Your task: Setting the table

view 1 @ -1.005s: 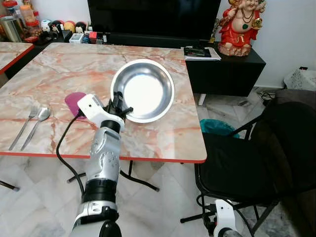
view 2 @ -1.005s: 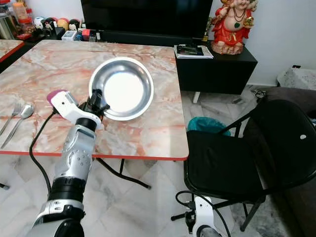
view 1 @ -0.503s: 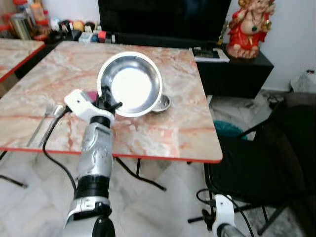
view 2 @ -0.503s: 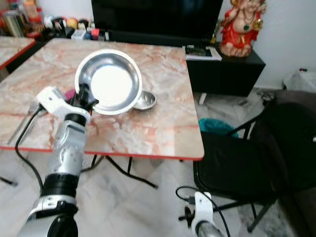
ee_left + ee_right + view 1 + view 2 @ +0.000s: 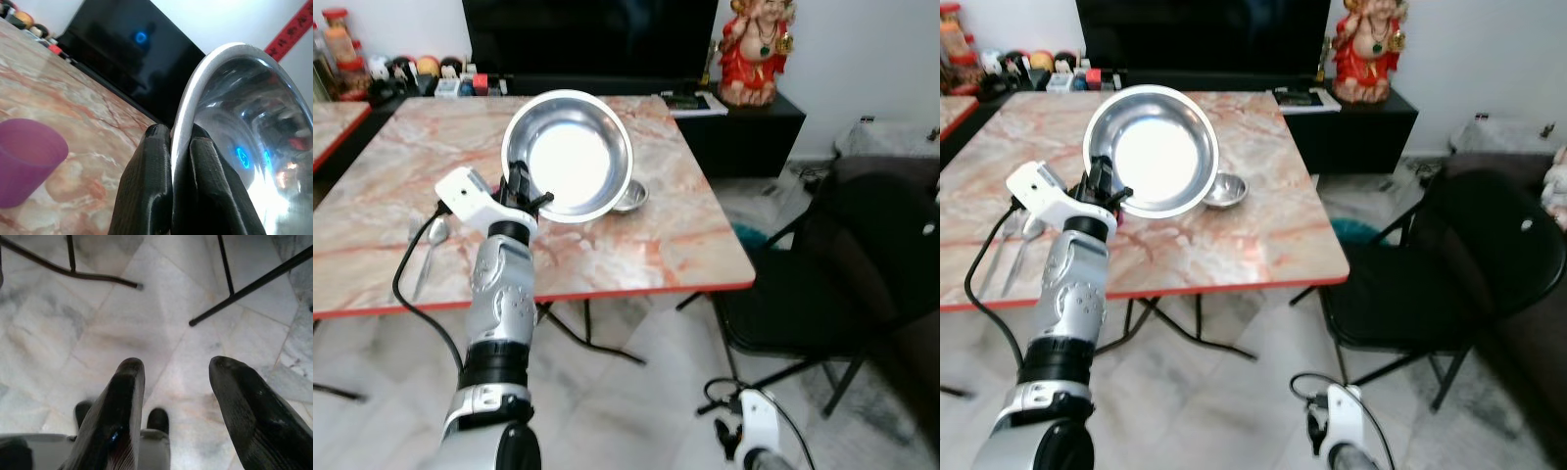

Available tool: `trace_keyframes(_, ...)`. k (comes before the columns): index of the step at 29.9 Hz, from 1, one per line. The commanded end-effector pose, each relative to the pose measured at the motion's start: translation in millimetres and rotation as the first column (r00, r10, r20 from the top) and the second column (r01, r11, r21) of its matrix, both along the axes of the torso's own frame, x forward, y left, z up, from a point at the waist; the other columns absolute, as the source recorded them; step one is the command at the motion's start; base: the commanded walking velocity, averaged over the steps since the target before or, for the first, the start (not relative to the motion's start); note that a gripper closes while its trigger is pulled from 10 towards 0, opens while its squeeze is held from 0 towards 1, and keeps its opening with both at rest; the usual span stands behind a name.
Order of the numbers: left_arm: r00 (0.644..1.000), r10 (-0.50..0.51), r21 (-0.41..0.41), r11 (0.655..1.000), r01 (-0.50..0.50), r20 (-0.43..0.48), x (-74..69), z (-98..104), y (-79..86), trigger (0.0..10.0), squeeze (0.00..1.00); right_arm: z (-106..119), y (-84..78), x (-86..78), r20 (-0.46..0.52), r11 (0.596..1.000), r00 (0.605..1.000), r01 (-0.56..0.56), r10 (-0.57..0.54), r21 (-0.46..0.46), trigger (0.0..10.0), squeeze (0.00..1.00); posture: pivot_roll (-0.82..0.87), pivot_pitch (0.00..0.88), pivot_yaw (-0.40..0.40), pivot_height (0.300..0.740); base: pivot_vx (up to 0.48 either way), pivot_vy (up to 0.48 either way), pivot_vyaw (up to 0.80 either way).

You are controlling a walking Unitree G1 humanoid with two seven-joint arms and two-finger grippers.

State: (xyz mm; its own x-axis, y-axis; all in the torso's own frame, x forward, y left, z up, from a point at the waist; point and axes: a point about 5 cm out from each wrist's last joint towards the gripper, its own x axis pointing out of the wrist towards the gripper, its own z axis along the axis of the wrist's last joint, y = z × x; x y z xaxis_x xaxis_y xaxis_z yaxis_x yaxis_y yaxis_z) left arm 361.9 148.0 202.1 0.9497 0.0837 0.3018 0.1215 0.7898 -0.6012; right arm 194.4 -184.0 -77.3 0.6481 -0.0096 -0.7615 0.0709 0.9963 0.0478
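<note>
- Above the marble table (image 5: 636, 250), my left gripper (image 5: 171, 147) is clamped on the rim of the steel plate (image 5: 570, 155), held tilted up off the surface
- Down by the floor, my right gripper (image 5: 176, 382) hangs idle, fingers spread, holding nothing
- One plate, one small steel bowl (image 5: 630, 197) just behind it, one fork (image 5: 1001, 243) and one spoon (image 5: 433, 238) lying together
- My left wrist view adds one purple cup (image 5: 27, 159) on the table

Both head eyes look forward and down over the marble surface (image 5: 636, 245); the left wrist camera sits close above it; the right faces the floor (image 5: 161, 323).
</note>
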Motion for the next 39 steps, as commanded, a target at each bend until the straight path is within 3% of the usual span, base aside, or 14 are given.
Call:
trace_keyframes(1,0.999,0.021,0.008,1.000,-0.021,0.039,-0.1,12.3,6.4,10.0,0.00,1.0,3.7,2.7,0.010,1.000,1.000,0.008,-0.008,0.013,10.0,0.00,-0.02,0.000,-0.035,0.740,0.000,0.368,0.00)
trace_keyframes(39,0.999,0.014,0.038,0.999,-0.016,0.046,-3.6,17.6,11.1,10.0,0.00,0.2,14.4,3.0,0.007,0.999,0.999,-0.038,0.038,0.027,10.0,0.00,0.00,0.000,-0.014,0.740,0.000,0.475,0.00)
